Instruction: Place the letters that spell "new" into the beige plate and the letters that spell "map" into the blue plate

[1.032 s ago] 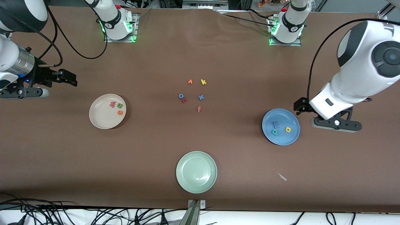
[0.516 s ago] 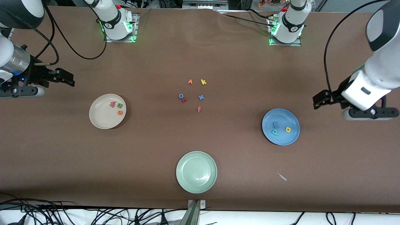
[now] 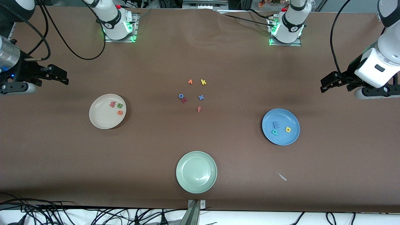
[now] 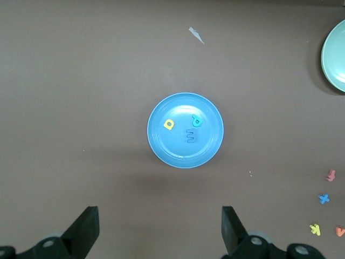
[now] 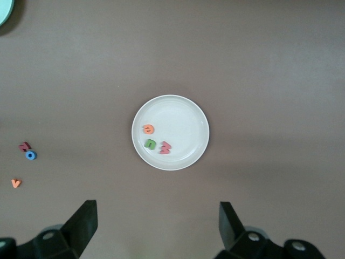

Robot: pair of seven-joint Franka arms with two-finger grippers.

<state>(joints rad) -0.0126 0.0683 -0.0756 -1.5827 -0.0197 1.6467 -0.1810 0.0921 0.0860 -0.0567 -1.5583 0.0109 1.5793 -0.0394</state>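
The beige plate [image 3: 97, 120] holds the pinkish-red w [image 3: 112, 104], green n [image 3: 119, 106] and orange e [image 3: 120, 112]. In the right wrist view the same plate [image 5: 186, 121] shows e [image 5: 148, 129], n [image 5: 150, 144] and w [image 5: 165, 148]. The blue plate [image 3: 286, 139] holds the blue m [image 3: 276, 124], teal p [image 3: 274, 132] and yellow a [image 3: 288, 129]. The left wrist view shows that plate [image 4: 161, 154] too. My left gripper [image 3: 325, 86] hangs open and empty over bare table at the left arm's end. My right gripper [image 3: 64, 78] is open and empty over bare table at the right arm's end.
A pale green plate [image 3: 196, 172] lies near the front edge. Loose letters sit mid-table: orange v [image 3: 190, 82], yellow k [image 3: 203, 82], blue o [image 3: 181, 96], blue x [image 3: 201, 97], orange-red f [image 3: 199, 109]. A small pale scrap [image 3: 282, 177] lies nearer the camera than the blue plate.
The left gripper has drawn away from the blue plate toward its end of the table. The right gripper has risen a little. All letters stayed put.
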